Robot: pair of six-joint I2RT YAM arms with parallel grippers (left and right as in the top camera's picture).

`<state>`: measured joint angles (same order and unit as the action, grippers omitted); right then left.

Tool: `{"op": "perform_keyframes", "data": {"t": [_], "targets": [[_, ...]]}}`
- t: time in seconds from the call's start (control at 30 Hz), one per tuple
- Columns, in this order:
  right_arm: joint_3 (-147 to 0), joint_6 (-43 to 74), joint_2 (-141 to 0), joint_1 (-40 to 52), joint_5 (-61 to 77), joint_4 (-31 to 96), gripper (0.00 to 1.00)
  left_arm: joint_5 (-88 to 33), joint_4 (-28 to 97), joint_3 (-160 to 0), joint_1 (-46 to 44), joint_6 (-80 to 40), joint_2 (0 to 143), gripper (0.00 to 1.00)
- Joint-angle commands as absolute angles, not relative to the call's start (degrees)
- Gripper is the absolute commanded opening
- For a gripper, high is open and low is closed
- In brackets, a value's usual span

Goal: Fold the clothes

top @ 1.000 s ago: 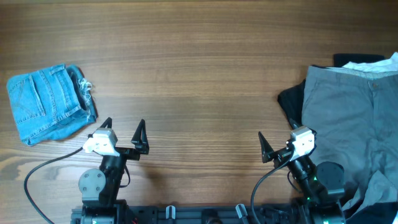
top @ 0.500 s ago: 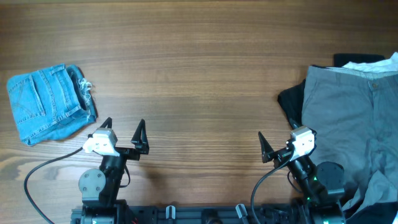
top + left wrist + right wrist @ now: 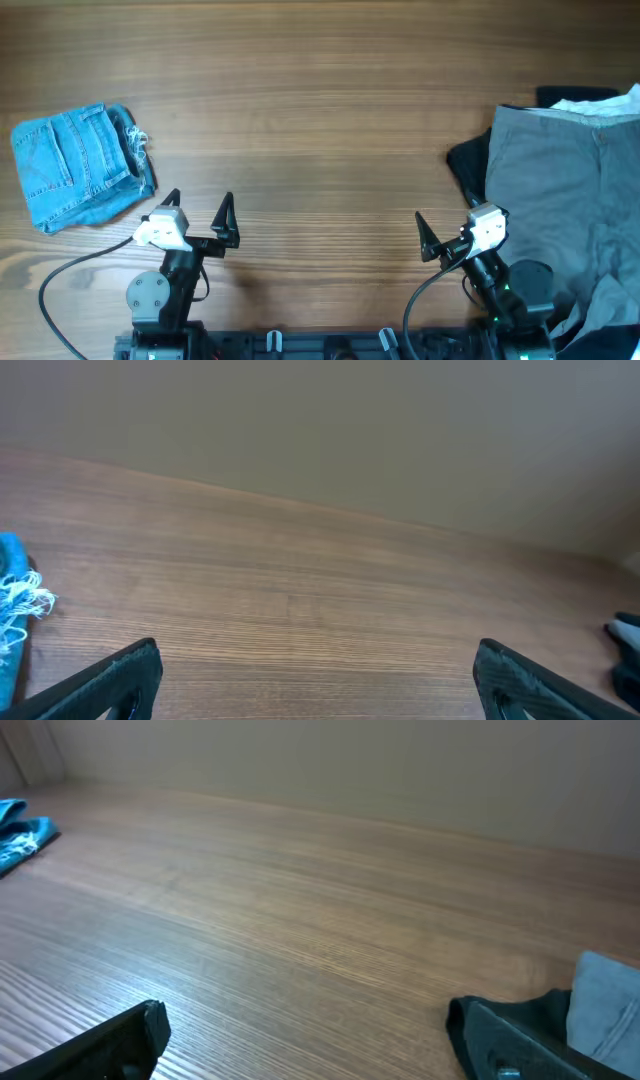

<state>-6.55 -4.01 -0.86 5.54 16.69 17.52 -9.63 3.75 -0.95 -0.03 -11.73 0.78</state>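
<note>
Brown wood-grain bench (image 3: 330, 90): smooth surface, fine straight grain throughout, faint sheen in the wrist views.

Folded light blue denim jeans (image 3: 70, 170): coarse woven cloth, matt, faded in patches, with raised stitched seams. White hem threads (image 3: 140, 145): loose and frayed.

Flat grey trousers (image 3: 560, 190): smooth woven cloth, matt, lightly creased.

Crumpled black garment (image 3: 465, 160): soft matt cloth; the weave cannot be made out.

Left gripper (image 3: 199, 197) and right gripper (image 3: 443, 208): jaws matt black and hard, plastic by appearance. White wrist housings (image 3: 165, 228): smooth moulded plastic.
</note>
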Motion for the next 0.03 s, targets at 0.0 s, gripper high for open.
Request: {"op": "perform_keyframes", "data": {"t": [0.0], "targets": [[-6.5,-4.5,-0.2,5.8,17.6,17.3,1.0,-9.1,3.4,-0.3,0.1,-12.5,0.3,1.0]]}}
